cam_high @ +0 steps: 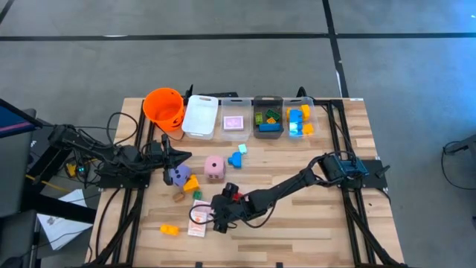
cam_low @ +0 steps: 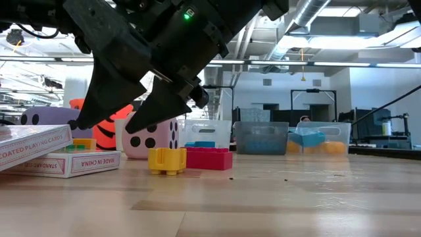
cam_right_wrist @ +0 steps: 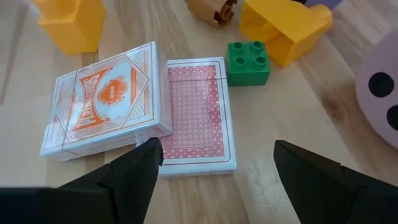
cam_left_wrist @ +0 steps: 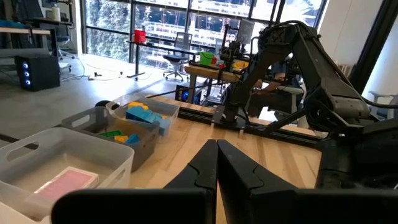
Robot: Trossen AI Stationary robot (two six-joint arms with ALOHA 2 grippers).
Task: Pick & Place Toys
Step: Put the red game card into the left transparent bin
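Two card decks lie near the table's front edge. An orange-patterned deck [cam_right_wrist: 102, 102] rests tilted with one short edge on a red-backed deck [cam_right_wrist: 199, 115] that lies flat. My right gripper [cam_right_wrist: 214, 165] hovers open over them, slanting down, one finger on each side of the red deck; in the low view its tips [cam_low: 105, 124] hang just above the decks [cam_low: 39, 148]. A green brick [cam_right_wrist: 249, 62], yellow bricks [cam_right_wrist: 286, 28] and a pink die [cam_right_wrist: 379, 93] lie just beyond. My left gripper [cam_high: 186, 155] waits shut and level at the table's left.
An orange bucket [cam_high: 163, 106] and several bins [cam_high: 234, 121] line the far edge. A purple die [cam_high: 178, 176], blue bricks [cam_high: 238, 155] and an orange brick [cam_high: 169, 230] lie loose on the table. In the low view, yellow [cam_low: 166, 160] and red [cam_low: 208, 158] bricks sit beside the decks.
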